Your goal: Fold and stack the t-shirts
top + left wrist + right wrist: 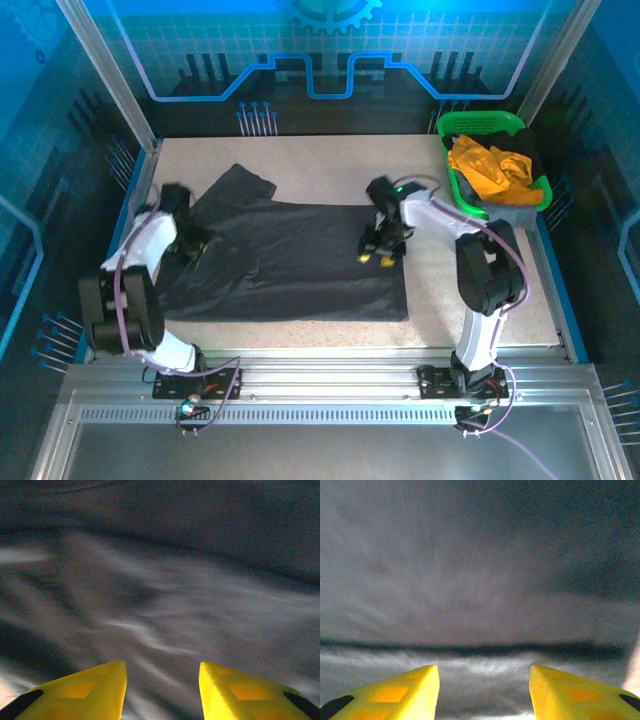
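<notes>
Two items, left gripper (162, 670) and right gripper (484, 670), yellow fingers spread above large black cloth t-shirt (300, 270); recommended: pinch matching edges, fold evenly.

Blue-lit back wall (200, 50) with gear motif (335, 12), beige speckled table (330, 165), aluminium frame (320, 385).

Where we find things on the table (330, 160)
We see the large t-shirt (300, 260) spread across the middle. The left gripper (195, 243) is over its left part and the right gripper (378, 258) over its right. The basket (500, 123) in the far right corner holds other t-shirts (485, 165).
</notes>
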